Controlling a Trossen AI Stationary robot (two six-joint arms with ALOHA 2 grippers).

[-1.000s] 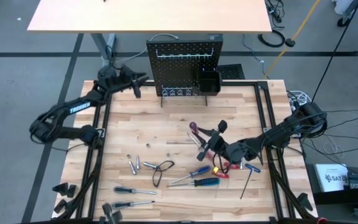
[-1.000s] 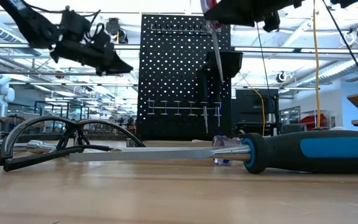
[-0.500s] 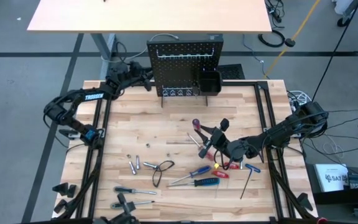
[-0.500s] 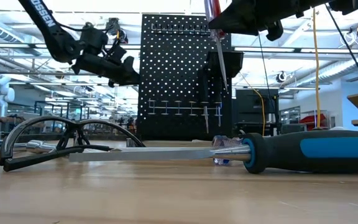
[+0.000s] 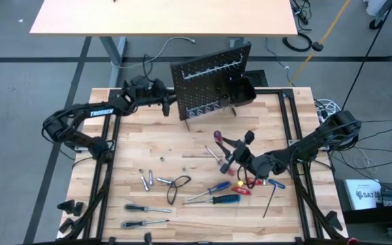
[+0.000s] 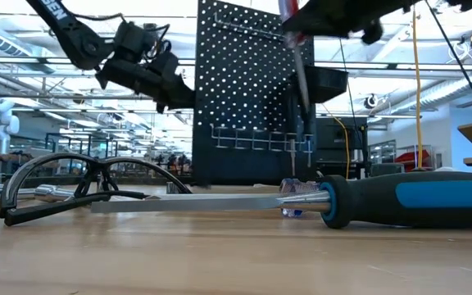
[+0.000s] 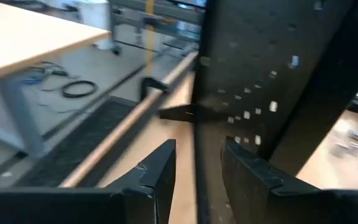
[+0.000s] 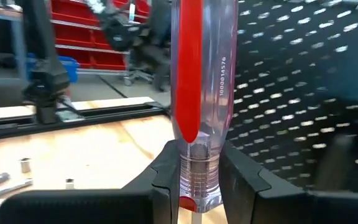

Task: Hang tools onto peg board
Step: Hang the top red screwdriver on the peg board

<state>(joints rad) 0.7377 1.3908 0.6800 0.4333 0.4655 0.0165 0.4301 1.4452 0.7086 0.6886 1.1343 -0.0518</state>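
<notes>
The black peg board [image 5: 209, 85] [image 6: 252, 90] stands on its feet at the table's far edge, turned askew, with hooks and a black bin [image 5: 242, 88]. My left gripper [image 5: 171, 103] [image 7: 197, 180] is open at the board's left edge, one finger on either side. My right gripper [image 5: 229, 155] [image 8: 197, 171] hovers over the table's middle, shut on a screwdriver with a red-and-clear handle [image 8: 201, 74] [image 6: 300, 65]. Other tools lie on the table: blue-handled screwdrivers [image 5: 218, 187], a black loop [image 5: 177, 185], silver bits [image 5: 147, 180]. My left gripper comes level from the table's left and has the peg board's left upright edge [image 7: 197, 93] between its open fingers. One finger [image 7: 247, 174] lies against the panel; a gap shows beside the other finger. The board stands on the table. My right gripper pinches the screwdriver's handle at its narrow neck [image 8: 197, 183], just above the shaft, between its two fingers. The fingers reach in level and lie across the tool. The screwdriver is lifted clear and nearly upright, handle up, shaft [image 6: 301, 90] hanging down.
Black-handled screwdrivers [image 5: 145, 208] and a thin hex key [image 5: 271, 201] lie near the front edge. A large blue-and-black-handled screwdriver [image 6: 408, 201] lies close to the low camera. A tan tabletop [image 5: 162, 17] stands beyond the far edge.
My left gripper has gone toward the table's right along the far edge, onto the peg board's left edge. The board has turned about: its left end has swung toward the near side and its right end away, and it has shifted right.
</notes>
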